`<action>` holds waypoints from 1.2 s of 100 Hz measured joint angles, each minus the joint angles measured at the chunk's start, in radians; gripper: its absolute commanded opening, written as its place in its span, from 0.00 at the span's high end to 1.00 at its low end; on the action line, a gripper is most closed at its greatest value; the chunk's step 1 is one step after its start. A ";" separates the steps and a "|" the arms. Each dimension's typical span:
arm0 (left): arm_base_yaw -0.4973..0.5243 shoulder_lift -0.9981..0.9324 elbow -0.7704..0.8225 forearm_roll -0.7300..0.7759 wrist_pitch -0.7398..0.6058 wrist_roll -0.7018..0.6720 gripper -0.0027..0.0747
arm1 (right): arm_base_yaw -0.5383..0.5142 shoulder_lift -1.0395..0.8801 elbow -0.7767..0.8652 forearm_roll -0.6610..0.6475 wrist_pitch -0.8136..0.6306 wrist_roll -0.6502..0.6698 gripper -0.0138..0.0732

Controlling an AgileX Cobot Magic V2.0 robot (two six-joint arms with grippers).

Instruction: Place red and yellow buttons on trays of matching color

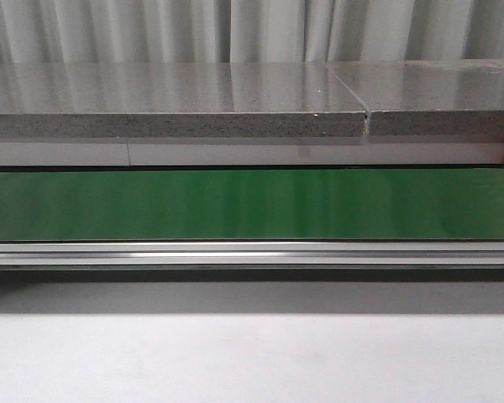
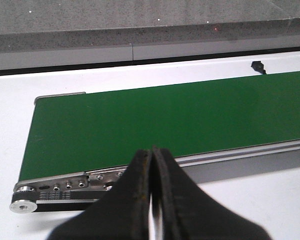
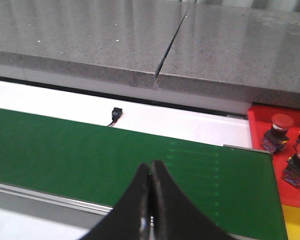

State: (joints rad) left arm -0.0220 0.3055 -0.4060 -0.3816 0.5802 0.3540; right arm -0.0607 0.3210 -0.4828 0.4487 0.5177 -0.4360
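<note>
Buttons [image 3: 281,123] sit in your red tray [image 3: 260,116] already; green belt [image 1: 252,204] is bare, both jaws pressed together, so wait, then spread them.

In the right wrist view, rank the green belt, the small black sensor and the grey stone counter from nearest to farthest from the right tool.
1. Green belt: directly ahead of the shut right tool.
2. Small black sensor: on the white strip past the belt's far edge.
3. Grey stone counter: farthest, behind the strip.
</note>
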 measured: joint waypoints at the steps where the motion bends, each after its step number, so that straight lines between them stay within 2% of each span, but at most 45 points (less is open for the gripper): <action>1: 0.000 0.000 0.000 0.000 0.000 0.000 0.99 | 0.000 -0.002 0.004 0.000 -0.007 0.000 0.92; 28: 0.000 0.000 0.000 0.000 0.000 0.000 0.99 | 0.047 -0.135 0.176 -0.044 -0.181 0.025 0.92; 51: 0.000 0.000 0.000 0.000 0.000 0.000 0.99 | 0.053 -0.287 0.313 -0.252 -0.258 0.248 0.92; 64: 0.000 0.000 0.000 0.000 0.000 0.000 0.99 | 0.053 -0.328 0.386 -0.303 -0.319 0.319 0.92; 89: 0.000 0.000 0.000 0.000 0.000 0.000 0.99 | 0.053 -0.332 0.503 -0.314 -0.426 0.350 0.92; 120: 0.000 0.000 0.000 0.000 0.000 0.000 0.99 | 0.087 -0.332 0.509 -0.377 -0.448 0.362 0.92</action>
State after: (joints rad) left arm -0.0220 0.3055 -0.4060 -0.3816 0.5802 0.3540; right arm 0.0260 -0.0105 0.0265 0.0715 0.0699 -0.0743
